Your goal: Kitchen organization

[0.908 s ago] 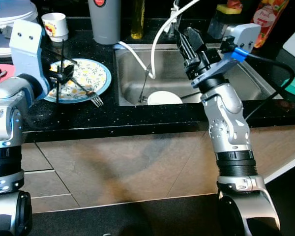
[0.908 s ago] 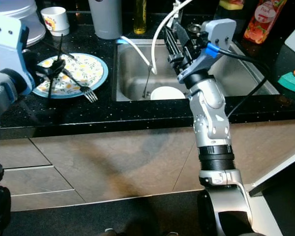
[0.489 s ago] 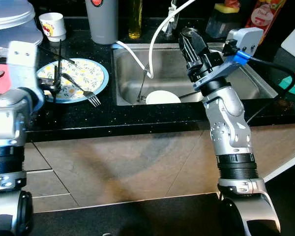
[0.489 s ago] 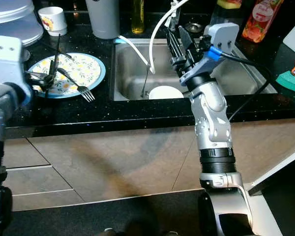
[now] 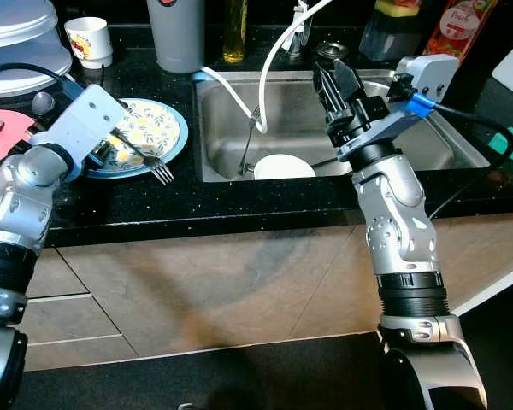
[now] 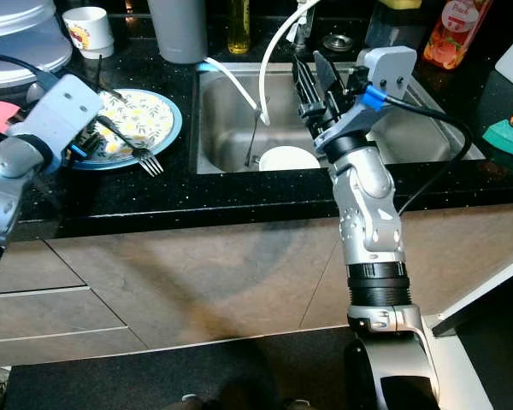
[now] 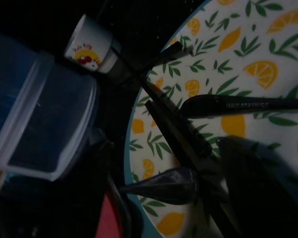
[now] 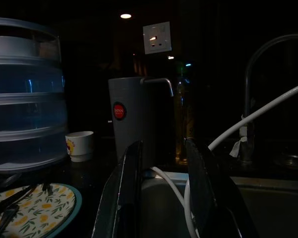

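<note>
Left hand (image 7: 188,144) low over the lemon-patterned plate (image 5: 158,128) near the counter's (image 5: 239,201) left front edge, fingers spread, pinching nothing, among dark utensils (image 7: 238,105); a fork (image 5: 158,168) hanging off the plate's front rim. Right hand (image 5: 338,81) raised above the sink (image 5: 427,149), fingers parted and empty. White bowl (image 5: 284,166) at the sink's front wall. Small cup (image 5: 87,38) and grey jug (image 5: 178,38) along the counter's back edge.

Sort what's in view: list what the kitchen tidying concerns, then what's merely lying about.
In hand:
left end effector
lemon-print plate
fork
white bowl in sink
right end effector, open

Lying about:
grey jug
small cup
oil bottle
red bottle
</note>
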`<state>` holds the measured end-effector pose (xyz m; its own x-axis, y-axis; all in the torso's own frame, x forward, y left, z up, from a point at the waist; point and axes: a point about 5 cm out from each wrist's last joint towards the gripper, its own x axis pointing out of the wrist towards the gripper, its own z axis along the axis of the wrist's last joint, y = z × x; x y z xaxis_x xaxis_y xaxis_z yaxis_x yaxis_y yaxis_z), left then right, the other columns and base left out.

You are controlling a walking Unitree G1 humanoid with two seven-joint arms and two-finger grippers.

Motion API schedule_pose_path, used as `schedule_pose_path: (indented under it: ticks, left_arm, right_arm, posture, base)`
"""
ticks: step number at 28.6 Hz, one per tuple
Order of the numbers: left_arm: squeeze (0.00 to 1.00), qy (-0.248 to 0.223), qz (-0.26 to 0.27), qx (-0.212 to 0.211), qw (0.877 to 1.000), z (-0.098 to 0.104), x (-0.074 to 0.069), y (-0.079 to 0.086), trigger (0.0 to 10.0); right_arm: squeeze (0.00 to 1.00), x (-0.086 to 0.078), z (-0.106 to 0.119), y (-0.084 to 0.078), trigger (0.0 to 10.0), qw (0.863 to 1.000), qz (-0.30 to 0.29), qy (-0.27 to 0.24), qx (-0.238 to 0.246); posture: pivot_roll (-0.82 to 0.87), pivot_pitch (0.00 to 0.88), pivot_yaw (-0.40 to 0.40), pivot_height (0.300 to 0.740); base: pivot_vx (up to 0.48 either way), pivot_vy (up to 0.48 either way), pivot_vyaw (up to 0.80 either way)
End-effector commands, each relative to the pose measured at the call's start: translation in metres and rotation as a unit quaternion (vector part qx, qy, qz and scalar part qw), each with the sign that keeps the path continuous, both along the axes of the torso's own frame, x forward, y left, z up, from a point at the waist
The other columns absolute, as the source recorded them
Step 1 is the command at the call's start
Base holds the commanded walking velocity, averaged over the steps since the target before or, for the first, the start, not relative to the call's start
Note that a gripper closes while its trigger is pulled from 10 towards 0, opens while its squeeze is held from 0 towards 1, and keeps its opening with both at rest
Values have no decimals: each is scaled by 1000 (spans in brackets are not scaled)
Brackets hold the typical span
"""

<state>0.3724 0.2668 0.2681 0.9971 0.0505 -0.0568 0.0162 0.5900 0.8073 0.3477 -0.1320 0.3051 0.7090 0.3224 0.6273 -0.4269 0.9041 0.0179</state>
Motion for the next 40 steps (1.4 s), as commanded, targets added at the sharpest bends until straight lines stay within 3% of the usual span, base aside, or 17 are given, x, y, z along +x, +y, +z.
schedule_pose_path:
  ticks: [1,2,4,6,11,18,23,26,27,28,33,38,39,40]
  left_arm:
    - [0,7,17,47,999,-5,0,10,3176]
    - [0,9,20,58,998,-7,1,12,588]
    - [0,11,21,63,998,-10,1,13,0]
    - [0,14,26,102,994,-15,2,16,0]
    - [0,8,23,148,989,-18,1,18,0]
    - [0,-11,21,189,982,-16,0,20,0]
    - [0,-72,16,204,976,6,2,14,0]
    - [0,-147,8,220,964,30,1,5,0]
    - [0,-178,4,220,959,40,0,2,2745]
    - [0,-206,7,227,952,49,-1,0,10000]
    - [0,-320,12,240,917,90,-9,-7,10000]
    - [0,-359,15,221,907,103,-12,-8,10000]
    - [0,-379,2,175,909,108,-12,-14,10000]
    - [0,-379,2,175,909,108,-12,-14,10000]
  right_arm:
    - [0,-1,-1,-1,10000,1000,-1,1,3]
    - [0,-1,-1,-1,10000,1000,-1,2,3]
    - [0,-1,-1,-1,10000,1000,-1,1,3]
    - [0,-1,-1,-1,10000,1000,-1,1,4]
    - [0,-1,-1,-1,10000,1000,-2,2,5]
    - [0,-1,0,-1,10000,1000,-1,3,7]
    - [0,0,1,0,10000,1000,1,2,7]
    - [0,0,1,0,10000,1000,0,2,7]
    - [0,0,1,0,10000,1000,0,3,8]
    - [0,0,1,-1,10000,1000,0,3,8]
    - [0,0,1,0,10000,1000,0,2,10]
    - [0,0,1,-1,10000,1000,-1,1,11]
    - [0,0,1,-1,10000,1000,-3,0,12]
    - [0,0,1,-1,10000,1000,-3,0,12]
  posture:
    - [215,112,-15,740]
    - [215,112,-15,740]
    - [214,113,-14,740]
    - [214,112,-15,740]
    - [215,110,-17,740]
    - [220,107,-24,740]
    - [220,105,-26,740]
    - [220,105,-26,740]
    - [220,105,-24,740]
    - [220,105,-24,740]
    - [220,101,-21,740]
    - [218,100,-19,740]
    - [215,99,-17,740]
    - [215,99,-17,740]
  base:
    - [0,0,0]
    - [0,0,0]
    - [0,0,0]
    - [0,0,0]
    - [0,0,0]
    - [0,0,0]
    - [0,0,0]
    - [0,0,0]
    - [0,0,0]
    - [0,0,0]
    - [0,0,0]
    - [0,0,0]
    - [0,0,0]
    - [0,0,0]
